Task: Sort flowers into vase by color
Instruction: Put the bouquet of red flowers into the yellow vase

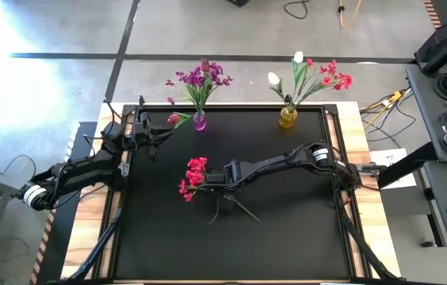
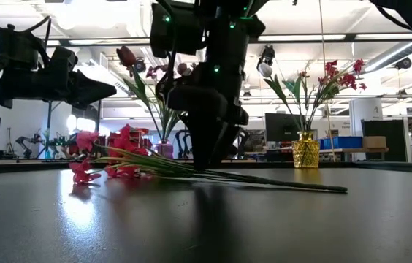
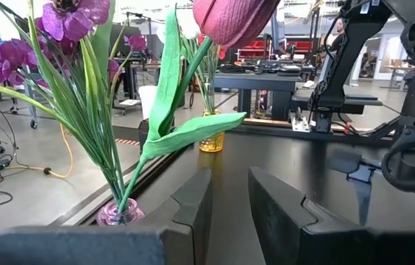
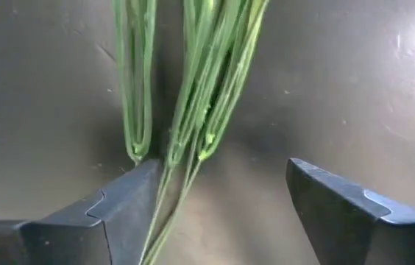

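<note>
Red flowers (image 1: 192,177) flat on black mat (image 1: 287,229); right gripper (image 1: 212,179) alongside

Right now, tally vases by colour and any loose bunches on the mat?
Purple vase: 1
Yellow vase: 1
Loose red bunch on the mat: 1
Total: 3

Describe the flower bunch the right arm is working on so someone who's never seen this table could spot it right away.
Start at the black table mat and look near its middle, under the right pincer. There a red flower bunch lies flat, its green stems between the open fingers. It is the only bunch lying down; the others stand in the purple vase and yellow vase.
</note>
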Controlling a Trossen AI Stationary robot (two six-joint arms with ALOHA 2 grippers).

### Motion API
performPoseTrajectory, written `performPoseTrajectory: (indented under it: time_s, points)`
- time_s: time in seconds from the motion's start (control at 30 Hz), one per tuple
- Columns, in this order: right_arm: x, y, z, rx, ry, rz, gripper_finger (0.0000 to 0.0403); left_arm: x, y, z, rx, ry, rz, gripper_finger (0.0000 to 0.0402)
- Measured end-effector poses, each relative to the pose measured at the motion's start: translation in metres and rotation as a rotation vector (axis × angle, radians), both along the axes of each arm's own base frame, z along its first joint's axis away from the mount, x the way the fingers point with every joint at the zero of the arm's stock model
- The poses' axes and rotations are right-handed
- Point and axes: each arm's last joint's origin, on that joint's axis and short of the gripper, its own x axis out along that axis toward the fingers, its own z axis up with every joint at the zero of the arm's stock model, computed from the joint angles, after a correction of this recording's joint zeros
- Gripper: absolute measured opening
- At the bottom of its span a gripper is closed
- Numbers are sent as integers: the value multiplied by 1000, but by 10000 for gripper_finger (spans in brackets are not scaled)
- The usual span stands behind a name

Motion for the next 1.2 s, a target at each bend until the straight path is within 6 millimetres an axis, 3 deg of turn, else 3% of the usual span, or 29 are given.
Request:
performPoseTrajectory:
  time_s: [0.43,0.6,0.7,0.97,1.2]
  points:
    - [1,-9,-4,84,-15,12,230,0,0,-1,-7,5,0,76]
    - [2,-10,18,86,-76,12,247,0,0,-1,-7,4,0,76]
    - [2,-9,20,89,-82,2,272,0,0,-1,-7,4,0,76]
    - [3,3,-5,86,-27,26,312,0,0,-1,-8,5,-1,76]
    - [5,-2,-12,61,-23,10,271,0,0,-1,-13,8,0,76]
